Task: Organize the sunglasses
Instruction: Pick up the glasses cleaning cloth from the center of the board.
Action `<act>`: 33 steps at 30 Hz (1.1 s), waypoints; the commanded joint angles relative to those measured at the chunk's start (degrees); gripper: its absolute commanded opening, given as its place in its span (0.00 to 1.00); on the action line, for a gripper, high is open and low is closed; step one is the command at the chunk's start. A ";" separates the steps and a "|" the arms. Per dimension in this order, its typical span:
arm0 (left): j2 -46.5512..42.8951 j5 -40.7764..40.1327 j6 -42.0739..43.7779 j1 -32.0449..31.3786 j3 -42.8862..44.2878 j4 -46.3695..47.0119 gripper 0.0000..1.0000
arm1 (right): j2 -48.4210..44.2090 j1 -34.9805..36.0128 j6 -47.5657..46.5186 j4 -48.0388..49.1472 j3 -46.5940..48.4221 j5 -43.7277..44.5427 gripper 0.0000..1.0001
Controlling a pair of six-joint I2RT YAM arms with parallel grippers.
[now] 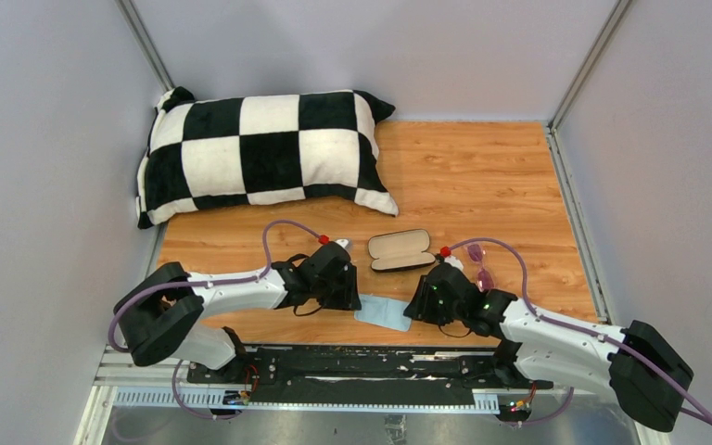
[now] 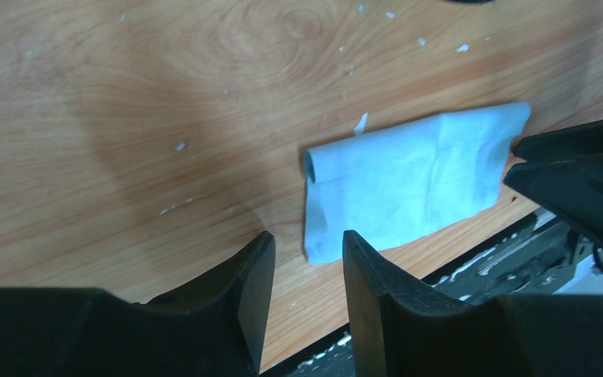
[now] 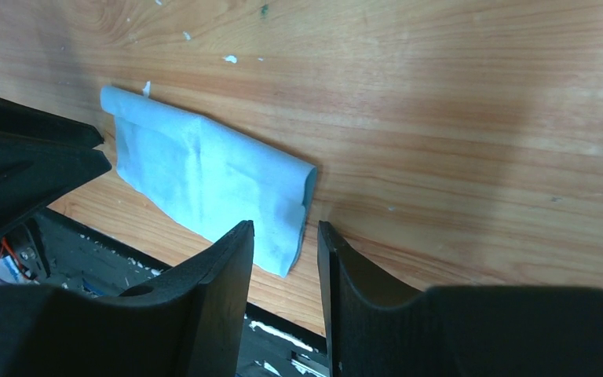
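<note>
Sunglasses (image 1: 480, 269) lie on the table, just right of the open case (image 1: 400, 250), with nothing holding them. Left gripper (image 2: 308, 239) and right gripper (image 3: 284, 229) sit at opposite ends of the folded cloth (image 2: 416, 184). Jaws narrowly parted, empty. Likely a two-ended pinch: go low, catch the edges only, close together, lift level.
</note>
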 commanded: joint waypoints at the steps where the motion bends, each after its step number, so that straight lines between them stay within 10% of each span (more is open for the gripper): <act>1: 2.15 -0.08 -1.52 -0.49 -0.23 2.93 0.43 | -2.10 0.90 0.04 -8.20 -0.56 5.29 0.42; 17: 5.01 2.63 -3.27 -1.14 -1.33 6.96 0.28 | -2.97 2.55 2.93 -7.98 -2.24 5.16 0.45; 25: 3.90 2.04 -3.28 -1.19 -1.14 6.93 0.00 | 1.01 4.59 4.42 -4.42 -3.26 6.21 0.42; 33: 2.61 1.95 -2.48 -1.19 -0.43 7.02 0.00 | 5.71 5.38 5.40 -1.46 -3.08 7.78 0.19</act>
